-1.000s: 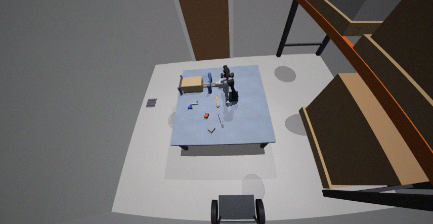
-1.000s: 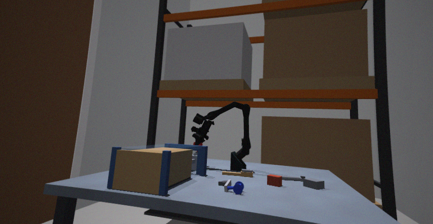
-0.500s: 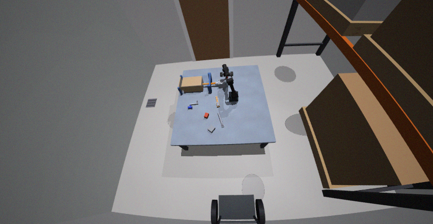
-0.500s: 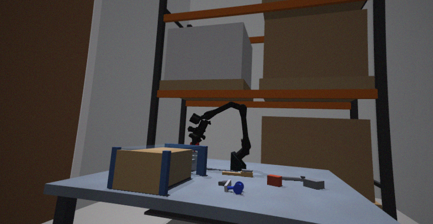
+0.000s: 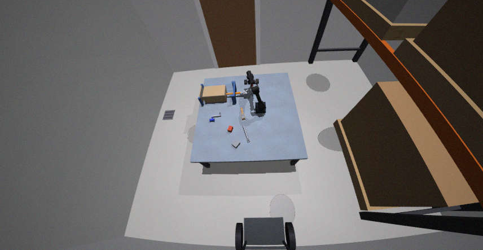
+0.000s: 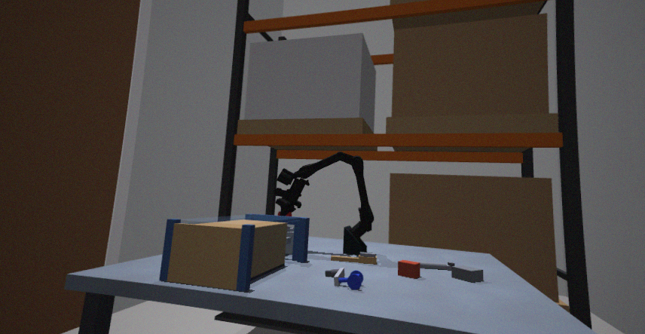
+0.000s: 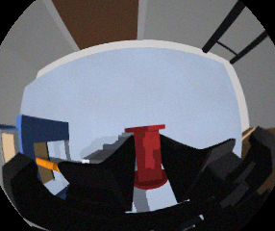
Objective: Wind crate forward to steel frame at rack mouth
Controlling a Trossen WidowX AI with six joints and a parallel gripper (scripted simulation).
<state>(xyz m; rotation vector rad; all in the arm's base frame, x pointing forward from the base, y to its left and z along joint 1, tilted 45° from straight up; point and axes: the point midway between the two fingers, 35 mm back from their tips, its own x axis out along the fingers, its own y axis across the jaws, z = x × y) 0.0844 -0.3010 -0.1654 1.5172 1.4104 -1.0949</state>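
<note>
The crate (image 5: 214,92) (image 6: 203,252) sits flat in the cubby. A gap separates its front from the blue steel frame (image 5: 233,86) (image 6: 300,241) (image 7: 43,126). An orange strap (image 5: 231,93) (image 7: 46,165) runs from the crate through the frame towards the pale winch (image 5: 246,92). My gripper (image 5: 251,85) (image 6: 284,212) (image 7: 144,137) is shut on the red grip (image 7: 149,156) of a handle, upright between the fingers, above the winch side of the bench. A grey part shows beside the left finger in the wrist view. The key and its seating in the winch hole are hidden.
On the bench (image 5: 277,140) (image 6: 500,304) lie a blue-knobbed crank (image 5: 211,119) (image 6: 355,280), a wooden-handled tool (image 5: 241,112) (image 6: 345,258), a red block (image 5: 229,128) (image 6: 408,269), a grey block (image 5: 236,144) (image 6: 468,274) and a long grey tool (image 5: 246,134).
</note>
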